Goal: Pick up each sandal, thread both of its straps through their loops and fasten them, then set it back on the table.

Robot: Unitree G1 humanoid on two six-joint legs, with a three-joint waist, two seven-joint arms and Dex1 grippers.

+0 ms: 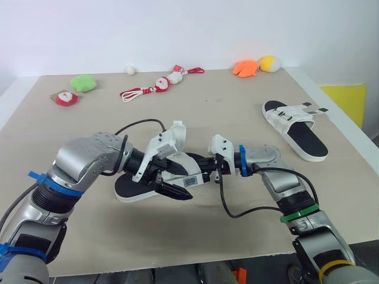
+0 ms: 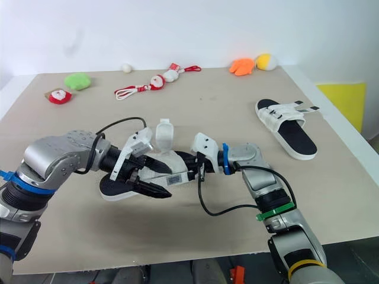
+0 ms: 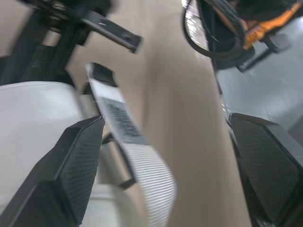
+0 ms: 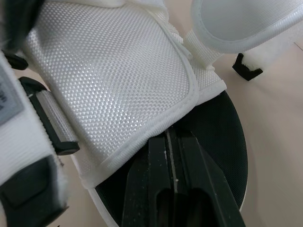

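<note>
A white sandal with a black sole (image 1: 133, 190) lies at mid-table between both grippers. My left gripper (image 1: 172, 177) is open, its fingers (image 3: 71, 165) spread wide either side of a loose white strap with a printed label (image 3: 124, 124); the strap is not pinched. From the right, my right gripper (image 1: 207, 167) is shut, its fingertips pressed together at the edge of this sandal's white woven upper (image 4: 118, 80). A second white sandal (image 1: 296, 127) rests on the table at the far right with its straps hanging loose.
Along the table's back edge lie a green plush (image 1: 84, 83), a red toy (image 1: 65, 97), a red-and-white rope toy (image 1: 157, 86), a white ball (image 1: 130, 70), an orange toy (image 1: 246, 67) and a yellow one (image 1: 269, 63). A yellow object (image 1: 346, 100) stands beyond the right edge.
</note>
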